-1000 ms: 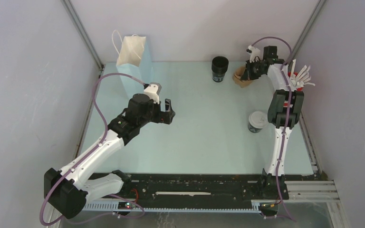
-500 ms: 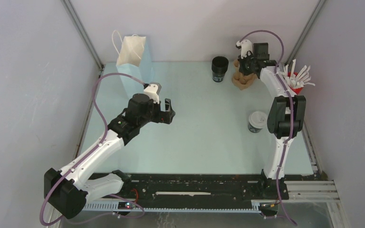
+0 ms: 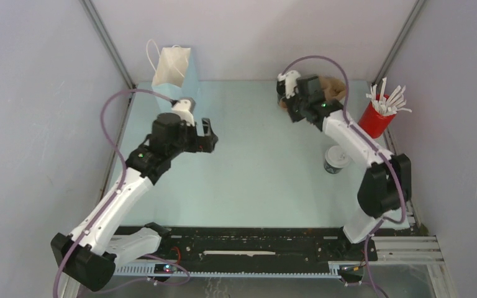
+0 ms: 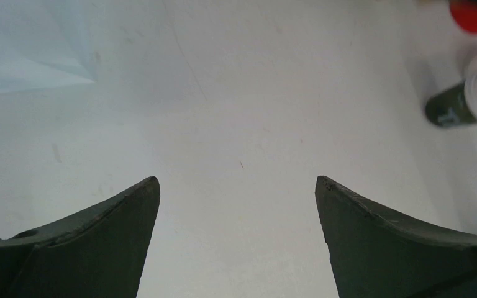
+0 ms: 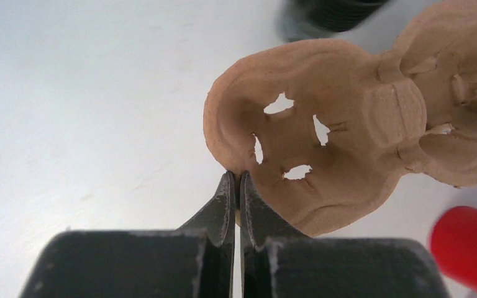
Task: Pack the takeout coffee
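Right wrist view gives me the clearest read: the right claw (image 5: pixel 236 177) is pressed together on the rim of a brown pulp cup carrier (image 5: pixel 354 161), its two fingers pinching the thin edge of one cup well. The carrier fans out beyond the fingertips. A dark cup (image 5: pixel 329 11) sits blurred just past its far side, and a red cup (image 3: pixel 374 119) shows at the lower right of the view.

From the top external camera I see that arm stretched toward the far edge of the desk (image 3: pixel 254 180), right of center, with part of the carrier showing behind the claw.

The takeout coffee (image 3: pixel 336 158), black with its white lid on, stands on the desk near the right edge, about halfway between the near and far edges. It is just beside the right arm's forearm and apart from both claws. The red cup, full of white sticks (image 3: pixel 388 98), stands by the far right corner, beyond the coffee.

The left claw (image 4: pixel 237 181) is spread wide and holds nothing. It hangs over bare desk left of center. A pale blue paper bag (image 3: pixel 174 71) stands upright at the far left corner.
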Available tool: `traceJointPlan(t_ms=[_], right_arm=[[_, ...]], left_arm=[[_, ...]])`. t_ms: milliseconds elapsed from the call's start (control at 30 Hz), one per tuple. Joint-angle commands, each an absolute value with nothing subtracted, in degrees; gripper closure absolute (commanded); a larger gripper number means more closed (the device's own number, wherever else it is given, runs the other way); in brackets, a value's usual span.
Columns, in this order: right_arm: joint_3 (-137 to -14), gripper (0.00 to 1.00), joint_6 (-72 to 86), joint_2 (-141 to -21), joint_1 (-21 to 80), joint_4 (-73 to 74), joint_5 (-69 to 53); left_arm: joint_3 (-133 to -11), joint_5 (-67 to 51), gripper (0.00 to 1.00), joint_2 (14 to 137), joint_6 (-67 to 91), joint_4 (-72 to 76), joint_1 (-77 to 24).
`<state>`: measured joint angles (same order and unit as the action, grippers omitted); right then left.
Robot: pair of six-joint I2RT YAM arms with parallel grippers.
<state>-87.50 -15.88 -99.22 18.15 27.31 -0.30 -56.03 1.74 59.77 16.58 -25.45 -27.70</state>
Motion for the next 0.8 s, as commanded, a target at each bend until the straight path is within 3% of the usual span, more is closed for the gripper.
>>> traceJointPlan(t_ms=[0, 100, 267, 533, 633, 767], right_arm=[[-79.98, 1.00, -6.31, -88.81, 28.38, 27.60, 3.24], [-76.60, 1.00, -5.91, -86.00, 35.95, 29.64, -4.33], [-70.44, 1.00, -8.28, -86.50, 48.00, 32.98, 0.36], [-63.13, 1.00, -8.89, -80.53, 53.95, 31.78, 3.17], [-60.65, 1.00, -10.87, -75.69, 56.77, 29.80, 2.58], [-56.41, 1.00, -15.21, -68.88, 61.78, 24.90, 4.71]], left_arm=[[-66.70, -1.99, 0.00, 54.32, 17.17, -30.90, -20.64], [-70.12, -3.51, 0.00, 54.76, 17.61, -34.06, -18.65], [-67.03, -3.84, 0.00, 51.58, 21.99, -34.25, -18.49], [-72.45, -0.61, 0.00, 51.06, 19.86, -41.14, -14.47], [-72.74, -7.35, 0.00, 51.66, 21.61, -39.38, -12.50], [-63.69, -30.23, 0.03, 55.19, 31.85, -28.75, -12.59]])
